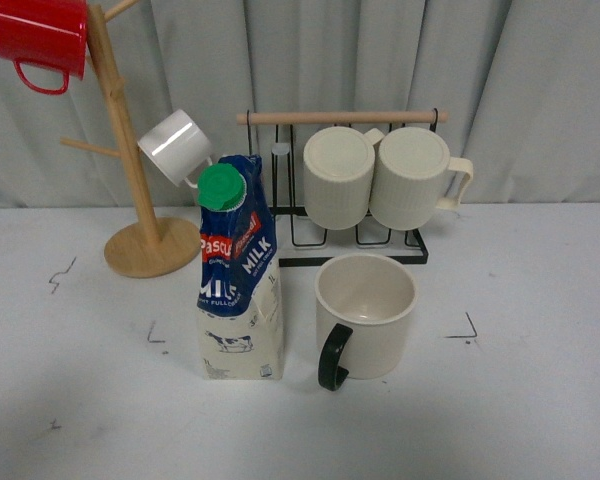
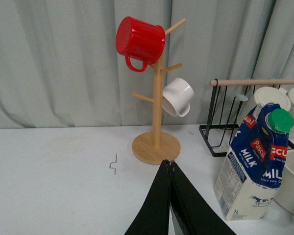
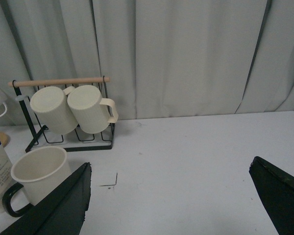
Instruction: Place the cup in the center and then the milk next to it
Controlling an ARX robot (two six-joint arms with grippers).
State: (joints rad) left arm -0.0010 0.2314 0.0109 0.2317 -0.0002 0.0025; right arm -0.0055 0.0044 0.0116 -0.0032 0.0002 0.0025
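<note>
The cup, a wide cream mug with a dark loop handle, stands upright on the white table in the front view. The milk, a blue and cream carton with a green cap, stands upright just to its left, a small gap apart. Neither arm shows in the front view. My left gripper is shut and empty, left of the milk and in front of the mug tree base. My right gripper is open and empty, to the right of the cup.
A wooden mug tree at the back left holds a red mug and a small white mug. A black wire rack behind the cup holds two ribbed cream mugs. Grey curtains close off the back.
</note>
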